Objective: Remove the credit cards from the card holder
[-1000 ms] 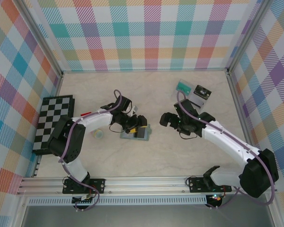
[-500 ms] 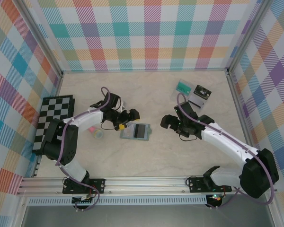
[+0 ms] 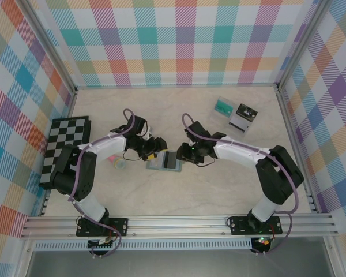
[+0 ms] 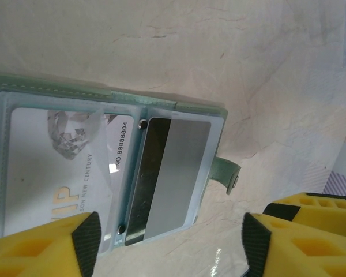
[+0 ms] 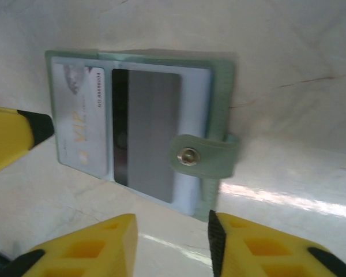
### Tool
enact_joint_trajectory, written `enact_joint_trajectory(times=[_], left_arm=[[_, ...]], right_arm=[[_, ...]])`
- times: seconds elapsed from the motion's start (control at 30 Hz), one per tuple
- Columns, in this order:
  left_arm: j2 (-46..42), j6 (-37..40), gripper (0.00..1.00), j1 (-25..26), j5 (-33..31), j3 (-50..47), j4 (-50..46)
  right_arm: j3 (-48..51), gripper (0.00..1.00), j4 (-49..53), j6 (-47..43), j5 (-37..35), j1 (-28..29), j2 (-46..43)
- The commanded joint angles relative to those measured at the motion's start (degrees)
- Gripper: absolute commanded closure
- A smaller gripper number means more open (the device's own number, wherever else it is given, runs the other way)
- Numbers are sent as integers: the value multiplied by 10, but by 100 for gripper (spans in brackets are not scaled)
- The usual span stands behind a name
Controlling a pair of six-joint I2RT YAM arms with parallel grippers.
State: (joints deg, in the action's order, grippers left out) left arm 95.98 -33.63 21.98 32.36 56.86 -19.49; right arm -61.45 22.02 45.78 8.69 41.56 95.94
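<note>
The card holder (image 3: pixel 166 161) lies open and flat on the table, grey-teal with clear pockets. In the left wrist view the card holder (image 4: pixel 57 92) shows a white card (image 4: pixel 63 156) in one panel and a dark grey card (image 4: pixel 170 173) in the other, its tab strap (image 4: pixel 228 173) sticking out. My left gripper (image 4: pixel 167 242) is open just above the holder's near edge. From the right wrist, the strap (image 5: pixel 205 156) folds over the holder's right edge. My right gripper (image 5: pixel 170 245) hovers open by that strap edge, with nothing between its fingers.
A chequered board (image 3: pixel 66 150) lies at the left wall. A clear tray (image 3: pixel 236 112) with small items sits at the back right. A small round object (image 3: pixel 120 164) rests under the left arm, beside something pink (image 3: pixel 111 157).
My right arm has swung left across the table to the holder's right edge, its jaws narrowing. My left gripper has shifted a little to the left over the holder.
</note>
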Motion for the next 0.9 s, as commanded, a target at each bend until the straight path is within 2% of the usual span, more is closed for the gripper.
enact_joint_trajectory(times=[0.0,0.1,0.27,0.4,0.57,0.87], left_arm=[[-11,-7,40,1,7,-14,-14],[-11,-8,50,12,10,-18,-14],[-3,-11,64,26,3,-19,-16],[7,-7,67,29,0,-18,-16],[25,12,69,31,15,-18,-8],[54,40,71,29,34,-21,8]], right_arm=[[-32,72,-10,-9,33,5,38],[-47,83,-10,-18,48,10,67],[-52,87,-2,-10,29,11,96],[-59,86,12,-9,6,12,112],[-70,83,22,-9,11,12,129],[-90,84,68,-1,5,12,157]])
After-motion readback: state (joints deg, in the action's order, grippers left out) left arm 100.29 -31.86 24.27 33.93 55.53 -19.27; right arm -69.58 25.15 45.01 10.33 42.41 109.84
